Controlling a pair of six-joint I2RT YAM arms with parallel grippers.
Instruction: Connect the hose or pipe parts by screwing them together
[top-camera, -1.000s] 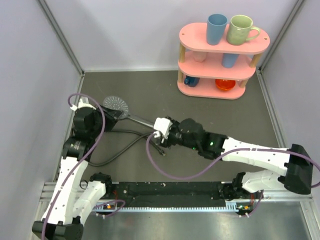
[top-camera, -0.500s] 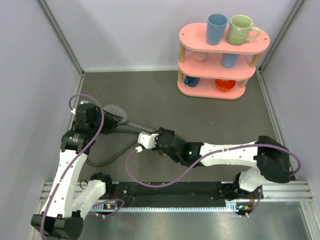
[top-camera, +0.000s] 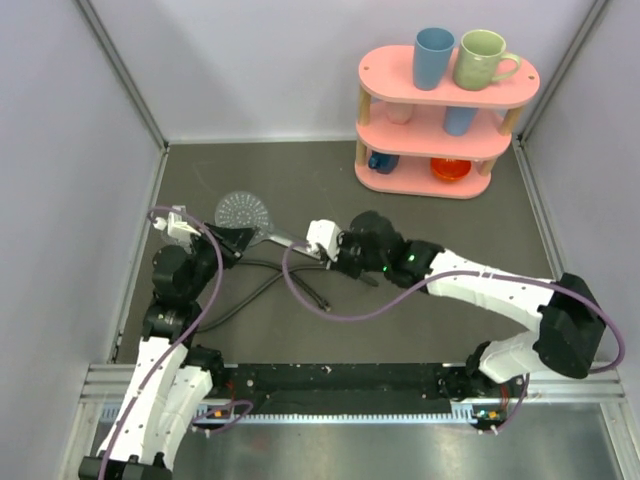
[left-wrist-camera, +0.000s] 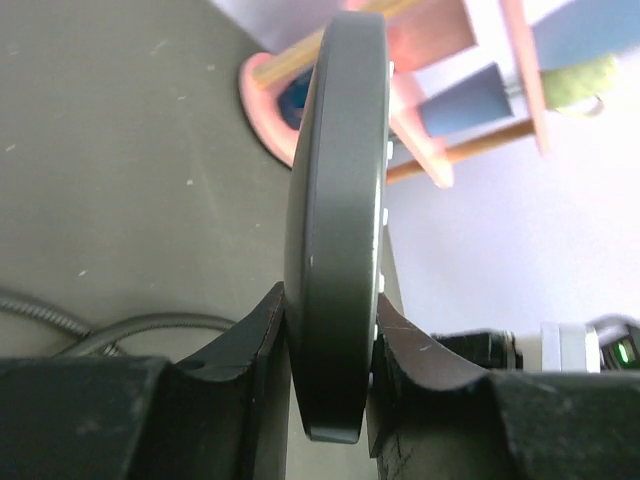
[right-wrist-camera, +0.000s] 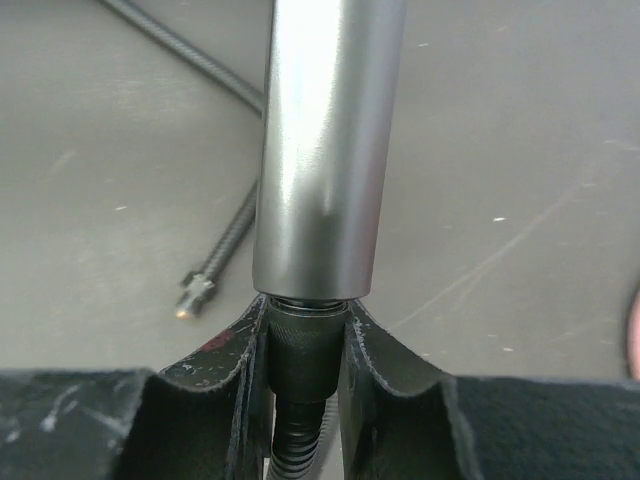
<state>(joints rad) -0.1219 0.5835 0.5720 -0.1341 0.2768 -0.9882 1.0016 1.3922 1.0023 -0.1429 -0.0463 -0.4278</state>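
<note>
**Shower head (top-camera: 243, 212) and hose (top-camera: 255, 288) being held end to end over the table (top-camera: 330, 180).**
The left gripper (left-wrist-camera: 330, 322) is clenching the shower head's disc, which is being held roughly flat over the table's left-centre. The right gripper (right-wrist-camera: 300, 345) is grasping the hose's end fitting (right-wrist-camera: 300, 362), which is meeting the lower end of the handle (right-wrist-camera: 325, 150). The rest of the hose is trailing across the table, its free end (right-wrist-camera: 195, 290) lying loose.
</note>
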